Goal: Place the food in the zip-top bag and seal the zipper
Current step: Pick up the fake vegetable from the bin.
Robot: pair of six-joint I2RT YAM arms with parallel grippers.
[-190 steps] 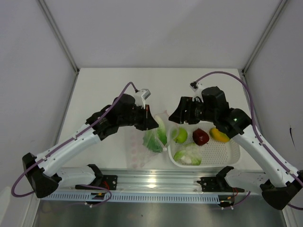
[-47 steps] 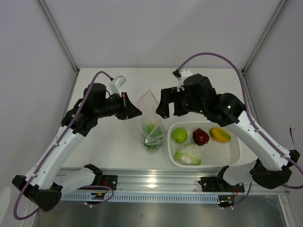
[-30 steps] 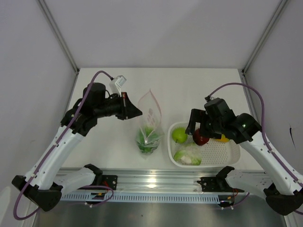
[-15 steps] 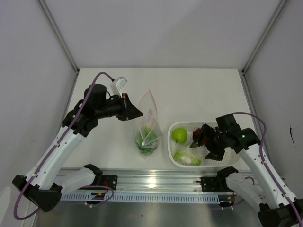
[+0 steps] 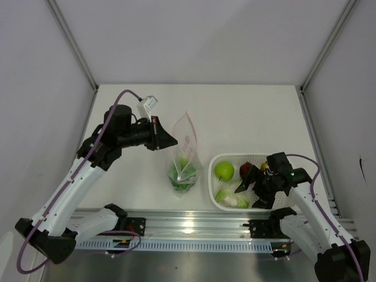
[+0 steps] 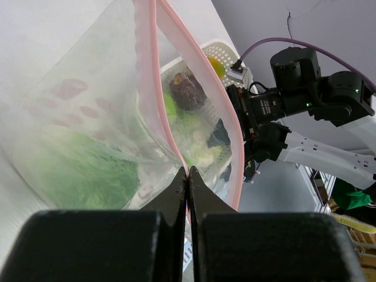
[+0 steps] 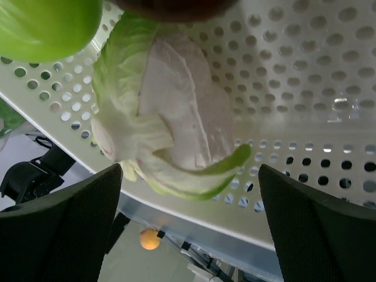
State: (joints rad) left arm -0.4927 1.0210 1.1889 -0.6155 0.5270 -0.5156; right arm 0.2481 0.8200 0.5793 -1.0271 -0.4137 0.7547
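Observation:
My left gripper is shut on the pink zipper and holds the zip-top bag upright with its mouth open. The green lettuce sits in the bag's bottom and shows in the left wrist view. My right gripper is open and low in the white basket, its fingers wide on either side of the pale green-and-white cabbage, not touching it. The green apple, dark red apple and yellow-orange fruit, partly hidden by the arm, lie in the basket.
The basket's perforated wall is close under my right gripper. The metal rail runs along the table's near edge. The right arm is seen through the bag in the left wrist view.
My right arm has left the bag's mouth and swung back and down into the basket over the cabbage. My left gripper keeps holding the bag up, with the lettuce inside.

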